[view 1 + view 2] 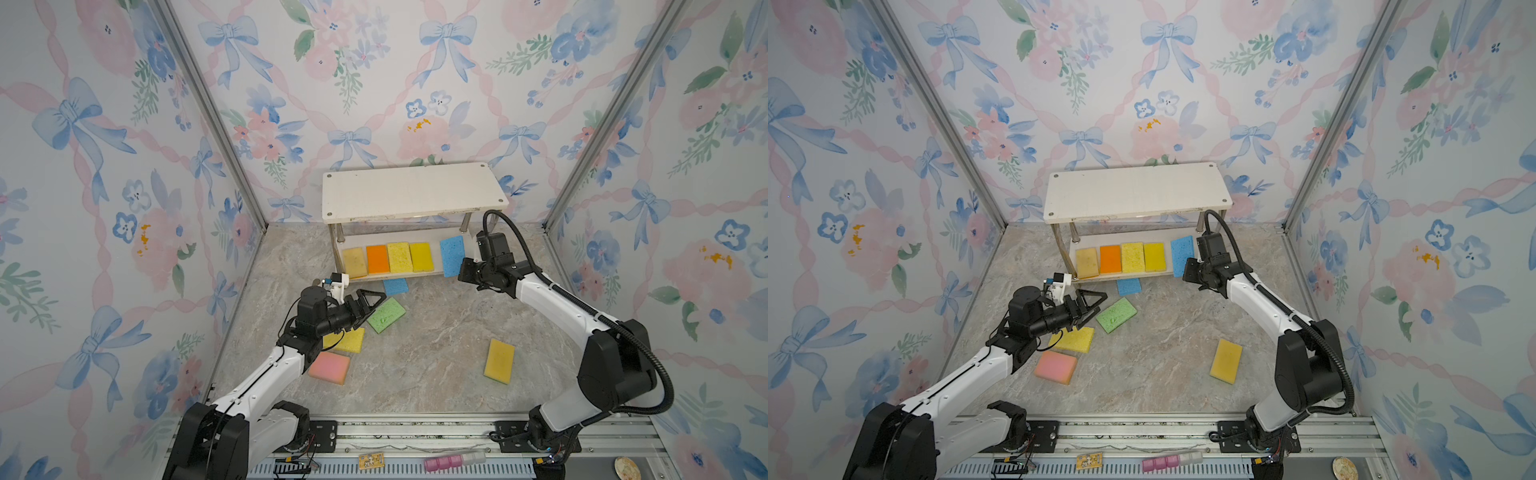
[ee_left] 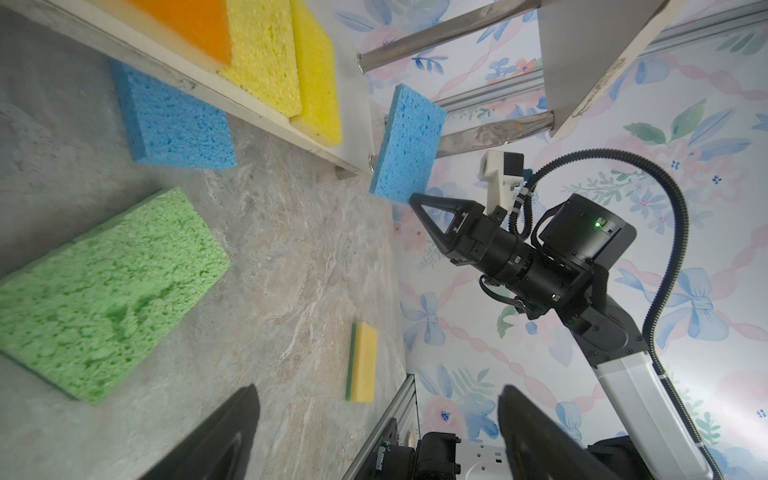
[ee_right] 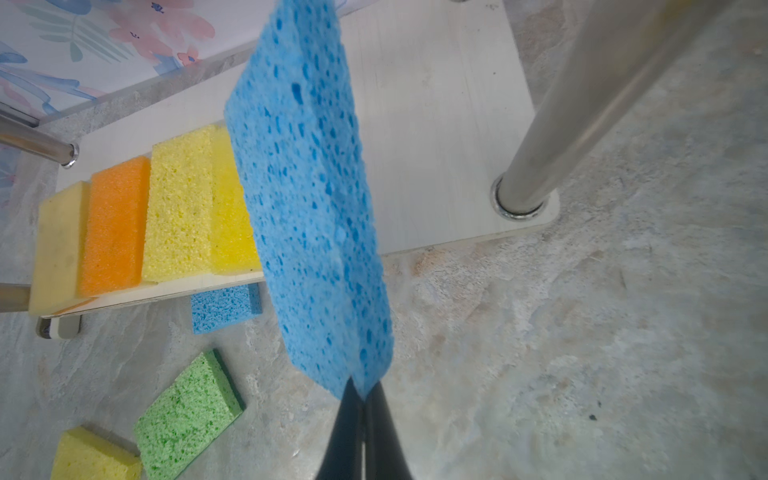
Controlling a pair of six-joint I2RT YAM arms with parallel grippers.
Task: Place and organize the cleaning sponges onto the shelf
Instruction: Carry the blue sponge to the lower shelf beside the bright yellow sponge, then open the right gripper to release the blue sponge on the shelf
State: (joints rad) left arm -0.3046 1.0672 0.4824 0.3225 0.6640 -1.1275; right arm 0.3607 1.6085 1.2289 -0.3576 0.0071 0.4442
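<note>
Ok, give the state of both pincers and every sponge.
Left pincer, open, empty.
Right pincer, shut on the blue sponge, held on edge.
Row of four sponges, flat on the lower board.
Loose blue sponge, flat, partly under the shelf.
Green sponge, flat.
Yellow sponge, flat, partly hidden by the left arm.
Pink sponge, flat.
Green-backed sponge, flat.

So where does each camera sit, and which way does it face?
Both top views: high at the front, looking down at the shelf; both arms show.
Left wrist: on the left arm, facing the green sponge; open left gripper shows.
Right wrist: on the right arm, facing the shelf; right gripper shut on the blue sponge.
All share the green sponge.
</note>
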